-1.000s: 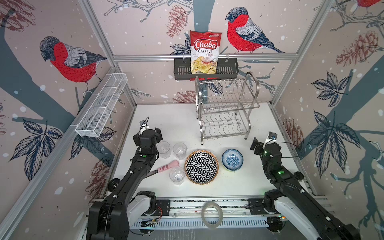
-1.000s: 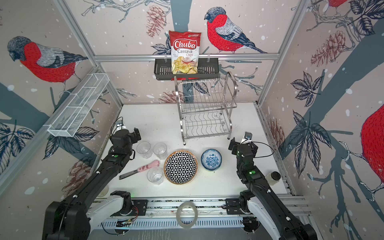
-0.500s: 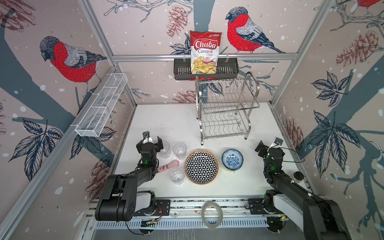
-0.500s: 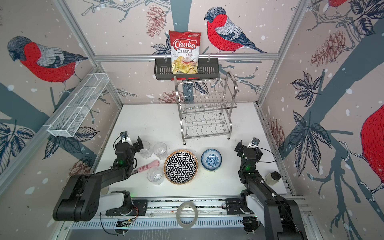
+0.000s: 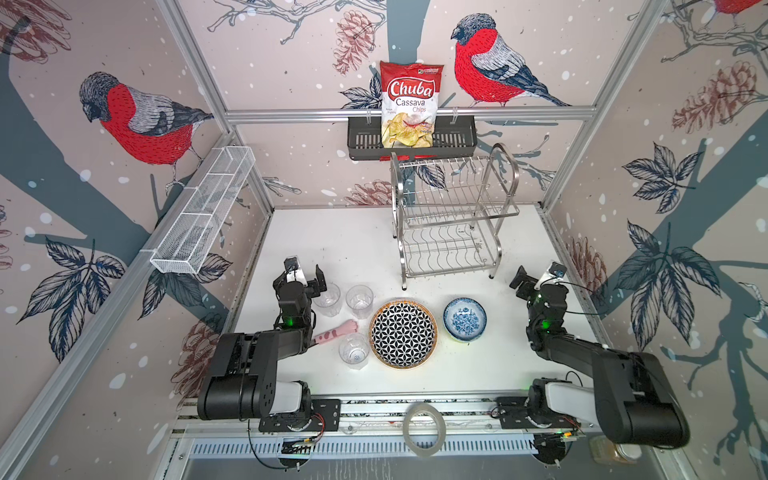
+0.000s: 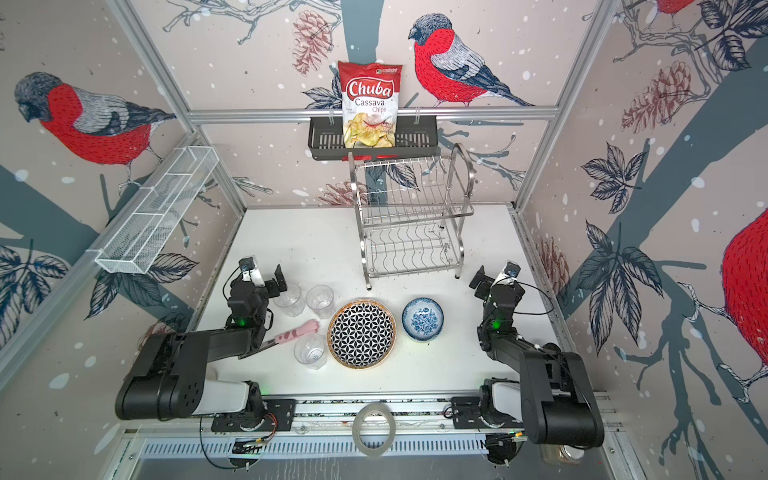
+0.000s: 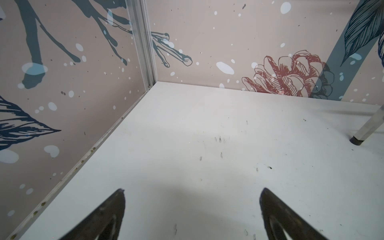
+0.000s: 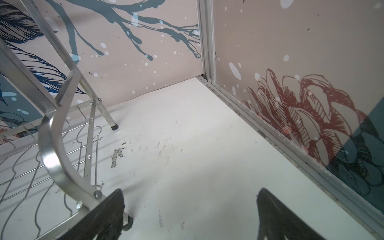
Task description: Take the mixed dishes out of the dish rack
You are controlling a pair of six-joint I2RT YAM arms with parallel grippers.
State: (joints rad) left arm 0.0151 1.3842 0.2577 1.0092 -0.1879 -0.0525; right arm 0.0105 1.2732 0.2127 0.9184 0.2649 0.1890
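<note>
While both arms lie low at the front of the table (image 5: 332, 241), the left gripper (image 7: 192, 190) holds its jaws wide apart over the bare white surface. The right gripper (image 8: 190, 190) is spread just as wide and grips nothing; one finger is near a front foot of the dish rack (image 5: 453, 224). The rack stands at the back, a little right of the middle. In both top views the dishes are on the table in front of it. One clear glass (image 5: 327, 294) is just beside the left gripper, a second glass (image 5: 359, 296) next to it, and a third glass (image 5: 353, 351) nearer the front. The geometric plate (image 5: 403, 334) lies in the middle, and the blue-floral bowl (image 5: 464, 319) to its right, with a lime edge showing beneath. A pink paw-handled utensil (image 5: 336, 331) lies between the glasses.
</note>
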